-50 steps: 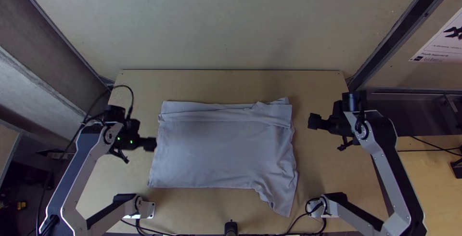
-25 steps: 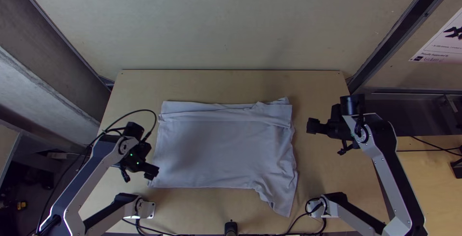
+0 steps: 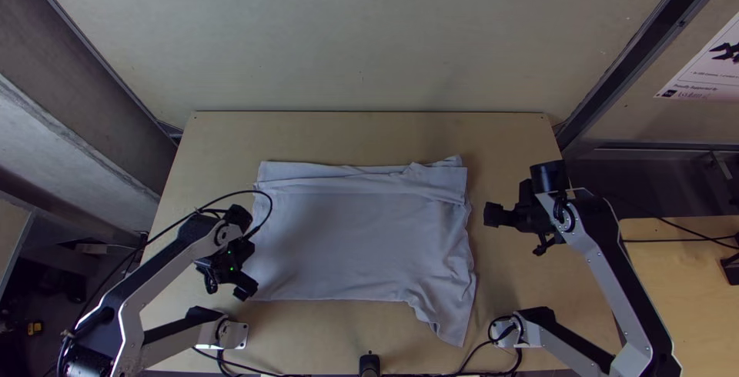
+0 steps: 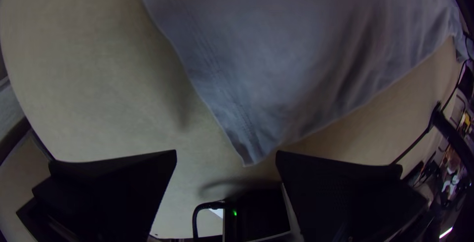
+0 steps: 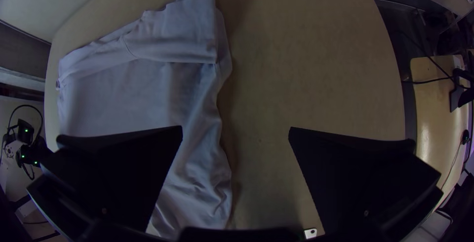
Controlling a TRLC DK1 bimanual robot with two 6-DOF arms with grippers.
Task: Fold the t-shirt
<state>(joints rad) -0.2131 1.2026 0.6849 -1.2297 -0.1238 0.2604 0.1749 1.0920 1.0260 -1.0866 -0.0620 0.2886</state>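
Although a band lay turned over along its far side, the t-shirt was otherwise spread broad across the middle of the table, one near corner sagging out past the hem. Folding looked barely begun: the main folds and the straightening of that corner seemed left to do. The left gripper stood wide apart and empty by the other near corner; the right gripper, also spread wide, held nothing beside the cloth.
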